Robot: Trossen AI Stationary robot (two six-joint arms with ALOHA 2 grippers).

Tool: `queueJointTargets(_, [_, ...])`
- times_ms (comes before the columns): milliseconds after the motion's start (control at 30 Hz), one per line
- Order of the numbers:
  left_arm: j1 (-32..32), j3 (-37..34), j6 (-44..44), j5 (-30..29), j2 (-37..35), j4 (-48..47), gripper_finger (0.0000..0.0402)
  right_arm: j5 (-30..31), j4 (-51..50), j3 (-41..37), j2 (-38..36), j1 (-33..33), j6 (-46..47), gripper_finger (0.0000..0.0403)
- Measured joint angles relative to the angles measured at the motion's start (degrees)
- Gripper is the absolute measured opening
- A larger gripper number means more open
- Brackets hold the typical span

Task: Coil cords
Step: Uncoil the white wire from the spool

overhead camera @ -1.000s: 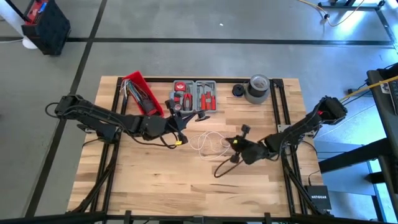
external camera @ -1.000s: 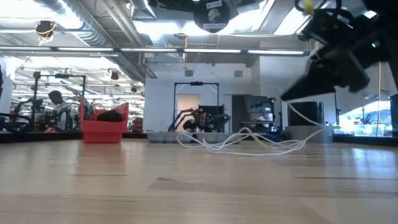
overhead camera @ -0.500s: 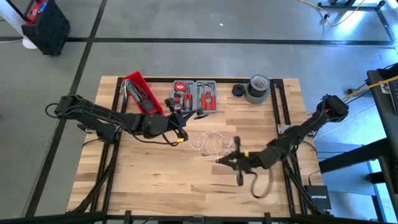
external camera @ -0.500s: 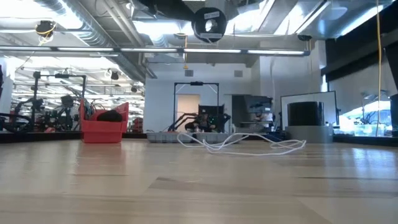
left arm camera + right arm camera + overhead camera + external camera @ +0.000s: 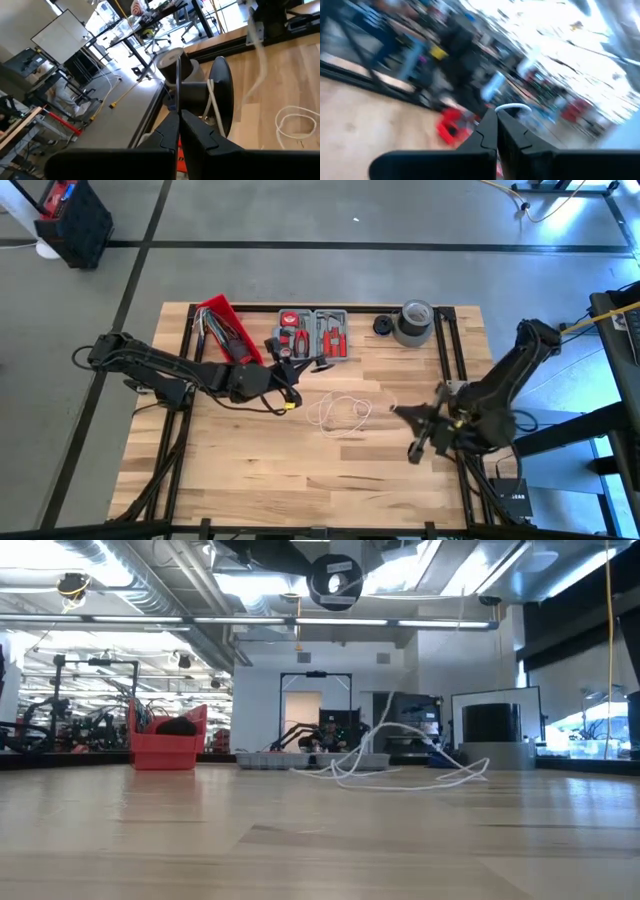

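White cord (image 5: 341, 412) lies in loose loops on the wooden bench (image 5: 270, 470), just in front of the grey tool case (image 5: 313, 333) and a little toward your right arm's side. In the low view one strand of it rises off the bench in an arc. Black cord: you cannot pick it out with any certainty in these views.

Your left gripper (image 5: 290, 375) sits just in front of the tool case, on the side of the red bin (image 5: 228, 330), its jaws pressed together; the left wrist view shows the two dark fingers (image 5: 167, 132) meeting. The near rim of a black spool runs up from the closed tips there, but whether it is pinched you cannot tell.

Your right gripper (image 5: 402, 413) is well out from the tool case, past the white loops toward the bench's right edge. Its jaws are closed too; the right wrist view shows a white loop arching just over the fingertips (image 5: 496, 120), though a grip on it cannot be confirmed.

Grey tape roll (image 5: 414, 323) stands beside the tool case at the far edge.
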Motion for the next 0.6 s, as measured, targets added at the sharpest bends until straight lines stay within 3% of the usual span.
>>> queueJointTargets(100, [0.05, 0.0, -0.07, 0.04, 0.0, -1.16, 0.0005, 8.58, -0.52, 0.0, -1.71, 2.9, -0.9, 0.0003])
queueJointTargets(233, [0.96, 0.0, -0.46, 0.04, 0.0, -2.54, 0.0005, 12.46, -0.44, 0.0, -3.17, 6.05, -0.94, 0.0003])
queueJointTargets(367, [2.71, 0.02, -3.18, -1.96, 0.02, -6.32, 0.0005, 11.89, 0.5, 0.0, -3.58, 7.89, -0.92, 0.0003])
queueJointTargets(533, [5.69, 0.02, -8.17, -4.07, 0.02, -11.71, 0.0005, 3.48, 2.86, 0.0, -3.58, 8.02, -0.97, 0.0003])
queueJointTargets(600, [6.3, 0.02, -9.72, -4.07, 0.02, -14.2, 0.0005, 5.33, 2.8, 0.0, -3.58, 8.02, -2.62, 0.0003])
